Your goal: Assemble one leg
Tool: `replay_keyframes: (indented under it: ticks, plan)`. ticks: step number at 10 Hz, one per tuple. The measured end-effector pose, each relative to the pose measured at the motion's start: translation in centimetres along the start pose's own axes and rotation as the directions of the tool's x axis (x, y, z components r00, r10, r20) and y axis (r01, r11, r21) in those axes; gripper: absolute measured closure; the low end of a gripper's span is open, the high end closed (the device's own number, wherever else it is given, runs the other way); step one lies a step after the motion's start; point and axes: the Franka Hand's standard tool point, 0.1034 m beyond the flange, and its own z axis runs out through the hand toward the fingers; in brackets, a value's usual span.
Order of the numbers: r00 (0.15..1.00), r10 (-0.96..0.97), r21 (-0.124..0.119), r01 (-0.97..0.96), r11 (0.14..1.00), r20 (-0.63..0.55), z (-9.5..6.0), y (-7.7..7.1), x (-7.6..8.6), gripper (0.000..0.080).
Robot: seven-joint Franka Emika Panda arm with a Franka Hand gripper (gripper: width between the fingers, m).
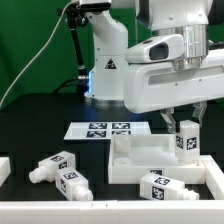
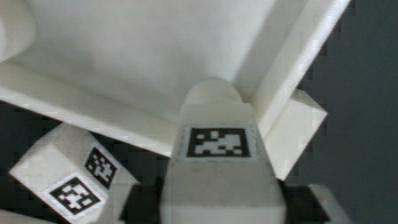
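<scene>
Closest to me in the exterior view, a loose leg (image 1: 160,186) lies on its side at the front edge of the black table (image 1: 25,140), tag showing. Two more loose legs sit toward the exterior view's left, one (image 1: 72,186) at the front and another (image 1: 52,166) just behind it. Both lie flat and close together.

Moving up from there, the gripper (image 1: 186,124) is clenched on the leg (image 1: 187,140). I see it upright between the fingers, one tag facing the camera. It's at the exterior view's right end of the large white block (image 1: 135,152), right at that block's raised edge. I can't tell whether its lower end touches the block or hangs just above it.

The wrist view agrees. The leg (image 2: 217,140) runs up the middle of the picture with its tag square to the lens. The block's flat white face (image 2: 143,50) spreads out beyond it. One leg (image 2: 75,178) lies on the dark table beside the block with two tags visible.

Behind the block, the marker board (image 1: 108,129) lies flat on the table, near the arm's white base (image 1: 105,65). A small white piece (image 1: 3,168) is cut off at the exterior view's left edge, and I can't make out what it is.
</scene>
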Motion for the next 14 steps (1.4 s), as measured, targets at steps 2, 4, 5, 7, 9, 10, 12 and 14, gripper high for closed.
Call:
replay_keyframes:
  ticks: [2,4,5,7,9,10,12,14]
  plan:
    - [0.998,0.065,0.002,-0.065,0.998,0.0,0.0,0.0,0.0,0.0515]
    - [0.978,0.208,0.002,-0.208,0.978,0.0,0.0,0.0,0.0,0.0515]
    - [0.964,0.266,0.003,-0.266,0.964,0.0,0.0,-0.1,0.0,0.0515]
    - [0.866,0.5,0.004,-0.5,0.866,-0.001,0.1,-0.6,0.2,0.0515]
    - [0.702,0.712,0.008,-0.712,0.702,0.004,0.1,-0.9,0.1,0.0515]
    - [0.561,0.828,0.014,-0.828,0.56,0.013,0.1,-1.1,0.0,0.0515]
    - [0.303,0.952,0.033,-0.953,0.302,0.049,0.2,-1.2,0.0,0.0515]
    - [0.092,0.993,0.025,-0.996,0.091,0.07,0.2,-1.7,0.1,0.0515]
